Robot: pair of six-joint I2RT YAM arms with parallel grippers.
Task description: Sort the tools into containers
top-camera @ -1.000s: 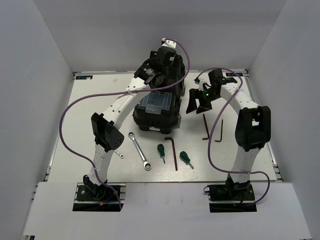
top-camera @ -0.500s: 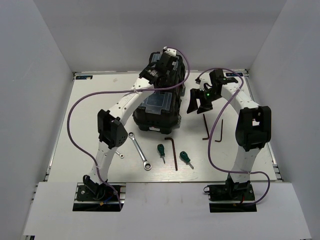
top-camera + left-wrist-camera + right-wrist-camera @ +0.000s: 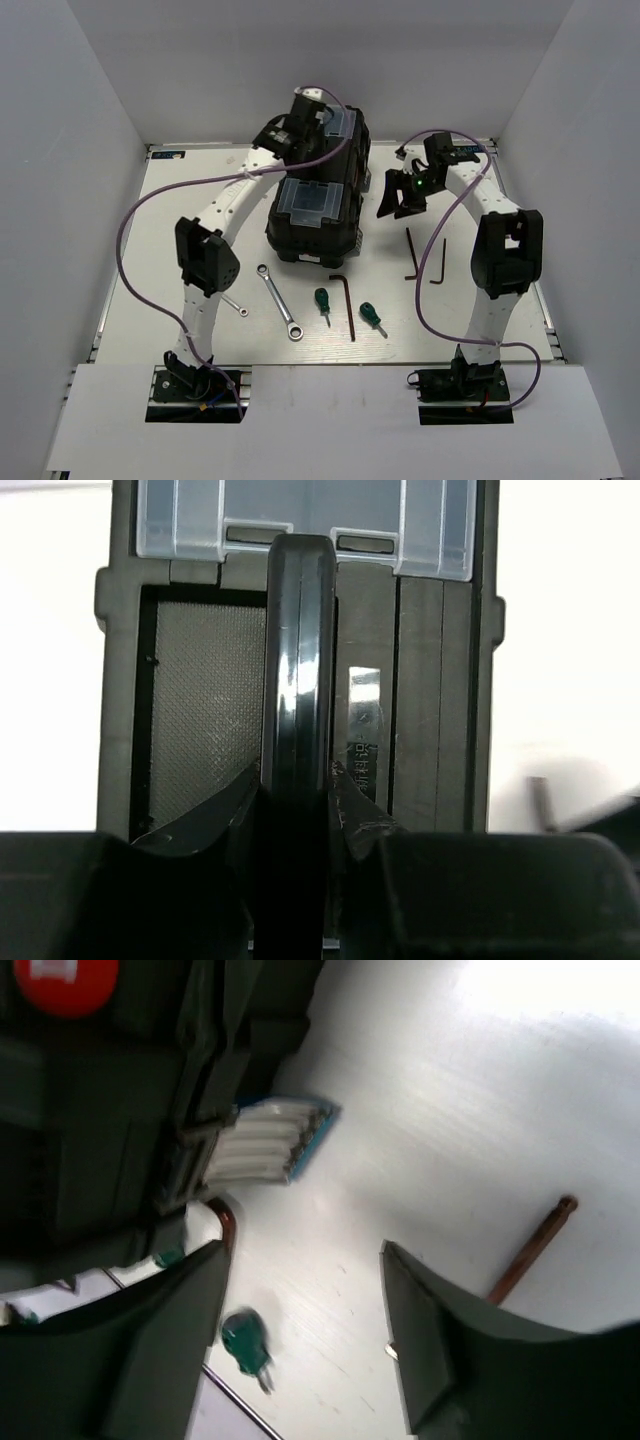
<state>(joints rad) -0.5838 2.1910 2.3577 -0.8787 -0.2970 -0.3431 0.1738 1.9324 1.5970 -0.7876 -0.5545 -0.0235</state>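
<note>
1. my left gripper is clenched on the toolbox handle, with one finger on each side of the bar. i read this as a grip for lifting or swinging the lid, since nothing goes inside while it's down.
2. the toolbox sits mid-table toward the far side. the clear bin on the near half of its lid looks closed.
3. my right gripper is released and empty. it hangs just right of the toolbox and above two hex keys, so i judge it's parked there to steady the box or drop onto a key.
4. no tool is sorted yet. the long wrench, the short wrench beside my left arm, two screwdrivers and the third hex key all lie on the table in front of the toolbox.
5. i can't see the latches from here. if they're fastened, pulling the handle may drag or tip the whole box instead of opening it.
</note>
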